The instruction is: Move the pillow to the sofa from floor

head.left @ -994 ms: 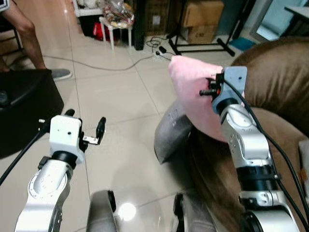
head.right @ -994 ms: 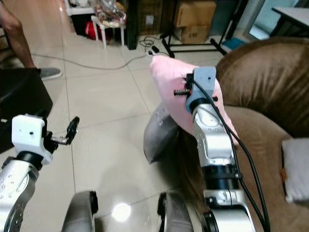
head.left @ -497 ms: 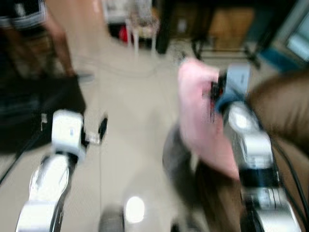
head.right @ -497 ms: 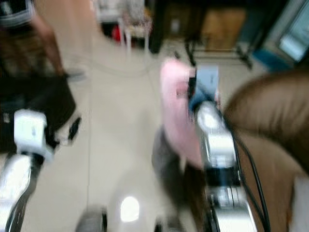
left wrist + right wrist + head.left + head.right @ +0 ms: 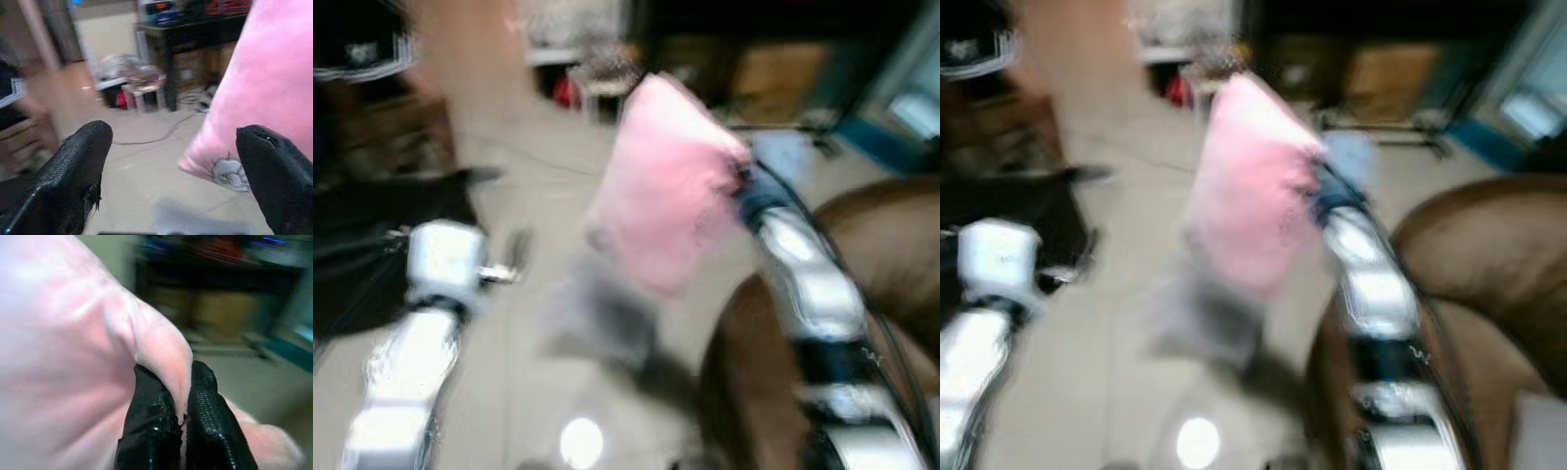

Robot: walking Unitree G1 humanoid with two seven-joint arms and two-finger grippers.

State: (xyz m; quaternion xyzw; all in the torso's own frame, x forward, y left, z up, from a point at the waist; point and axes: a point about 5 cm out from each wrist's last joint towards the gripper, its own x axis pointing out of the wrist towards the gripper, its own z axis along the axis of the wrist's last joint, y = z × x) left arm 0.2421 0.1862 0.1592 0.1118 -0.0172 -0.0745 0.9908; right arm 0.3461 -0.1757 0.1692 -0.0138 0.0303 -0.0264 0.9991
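- Out over the tiled floor [image 5: 509,372], just off the front edge of the brown sofa [image 5: 891,245], hangs the pink pillow [image 5: 671,186], up in the air and touching nothing but the tool that carries it.
- The right gripper [image 5: 183,421] has its two black fingers [image 5: 151,426] pressed together on a thin fold at the pillow's edge, fabric bulging up between them.
- That is a small bite on a big soft thing. I'd judge a slip the main risk: a quick swing of the arm could tug the fold free and drop the pillow onto the tiles.
- The head views are badly smeared, so the robot looks to be on the move, which makes a jolt more likely.
- The left gripper [image 5: 171,186] waits at the robot's left with fingers wide apart and nothing between them; in its wrist view the pillow's lower corner, with a small white print, hangs just ahead.
- A grey shape [image 5: 607,313] lies low beside the sofa's front, under the pillow; too blurred to name. The hanging pillow might brush it on the way across.
- A cable [image 5: 156,137] trails over the floor further off, a possible snag for the feet.
- Containers: a tan box shape [image 5: 1381,69] sits at the far wall; what it holds cannot be told.
- A person's dark clothing [image 5: 357,44] shows at the far left, well apart.
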